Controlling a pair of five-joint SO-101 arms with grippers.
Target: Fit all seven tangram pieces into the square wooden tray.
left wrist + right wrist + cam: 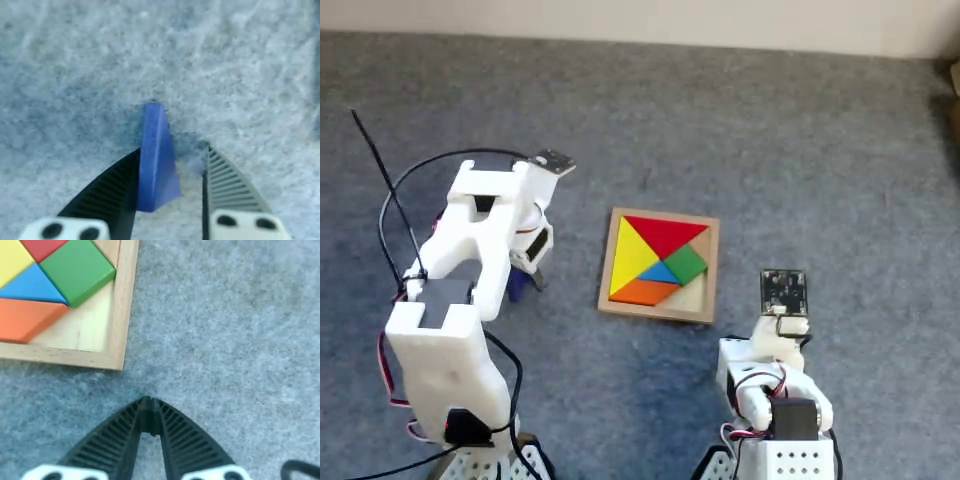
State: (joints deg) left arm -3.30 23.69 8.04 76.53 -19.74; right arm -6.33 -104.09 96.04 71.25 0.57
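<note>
Left wrist view showed the left gripper [172,148] with fingers apart around a dark blue piece [155,160], which stood on edge on the carpet [75,60] against one finger, left of the wooden tray [656,313] and apart from it. Five coloured pieces [665,233] lay in the tray. The right gripper [149,401], fingers pressed together, hung near the tray's corner.

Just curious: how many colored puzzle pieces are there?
6: red, yellow, light blue, green, orange in the tray; dark blue at the left tool. Others may be hidden.
</note>
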